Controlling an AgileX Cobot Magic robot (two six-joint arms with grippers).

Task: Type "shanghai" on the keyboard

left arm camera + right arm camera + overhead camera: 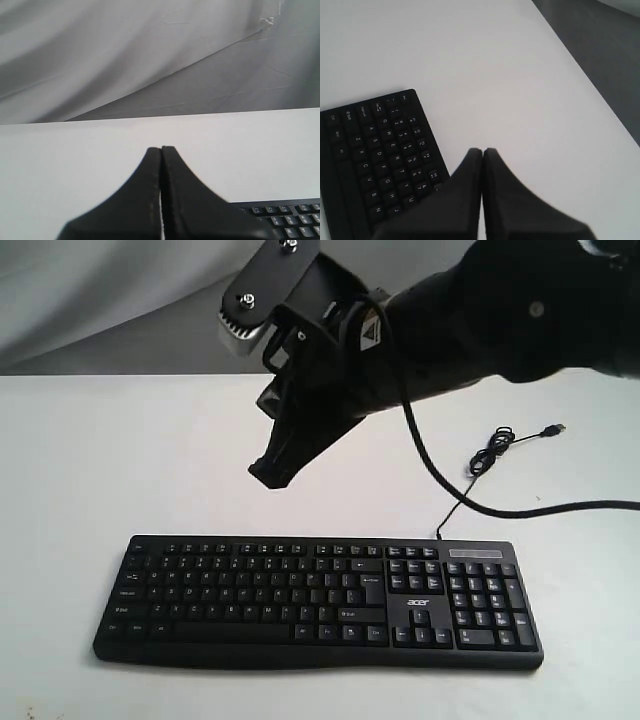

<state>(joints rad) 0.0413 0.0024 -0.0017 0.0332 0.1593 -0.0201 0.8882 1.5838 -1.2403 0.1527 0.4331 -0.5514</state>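
Near keyboard (320,605), right tool (270,477) clenched; left tool (161,149), also clenched, seen only in wrist view.

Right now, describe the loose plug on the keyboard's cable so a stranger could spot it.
On the white table, find the wide black keyboard. A thin black cable leaves its far edge near the number pad and bunches into a small coil. Just beyond lies the plug, the cable's free end, connected to nothing, unlike the thicker cable hanging from the arm.
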